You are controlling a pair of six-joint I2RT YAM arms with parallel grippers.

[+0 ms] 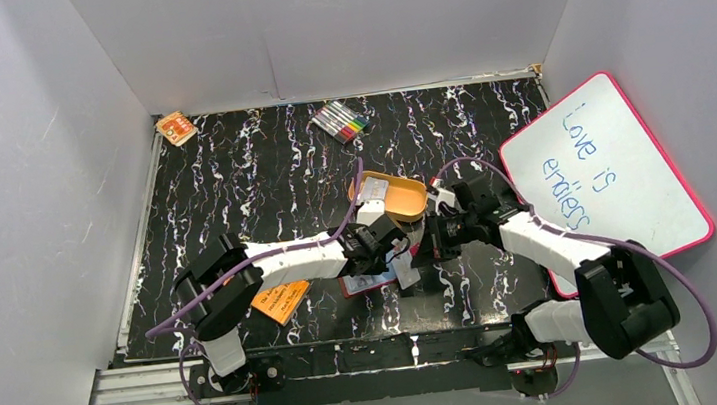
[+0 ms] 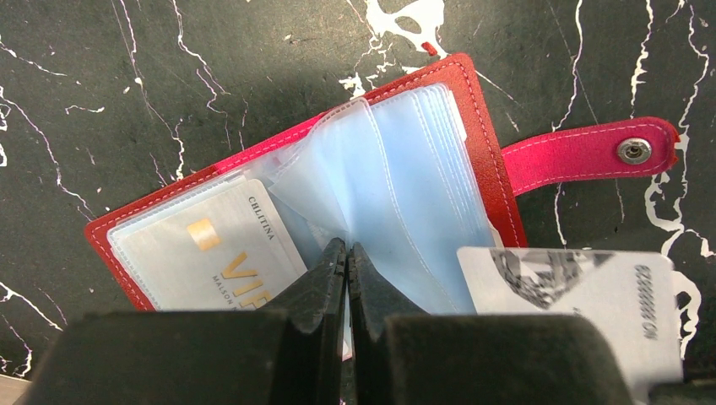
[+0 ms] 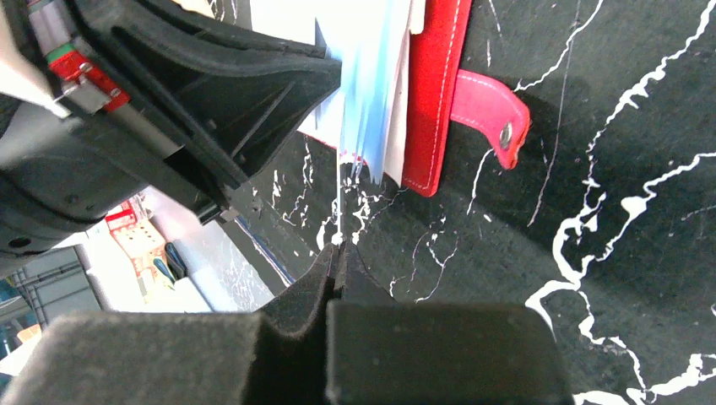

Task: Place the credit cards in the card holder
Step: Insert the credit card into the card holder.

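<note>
The red card holder (image 2: pixel 480 160) lies open on the black marbled table, its bluish-clear pockets fanned up and its snap tab (image 2: pixel 591 152) out to the right. A pale credit card with gold print (image 2: pixel 203 245) sits in its left pocket. My left gripper (image 2: pixel 347 247) is shut, its tips pinching a clear pocket leaf at the fold. My right gripper (image 3: pixel 338 246) is shut on a second credit card, seen edge-on (image 3: pixel 339 198) just below the pockets; its printed face (image 2: pixel 574 291) shows beside the holder's right edge. From above both grippers meet over the holder (image 1: pixel 363 284).
An orange-tan oval tin (image 1: pixel 404 198) holding a pale card stands just behind the grippers. A flat orange booklet (image 1: pixel 281 300) lies under the left arm. Markers (image 1: pixel 341 121) and a small orange pack (image 1: pixel 176 128) lie at the back, and a pink-framed whiteboard (image 1: pixel 624 185) leans at right.
</note>
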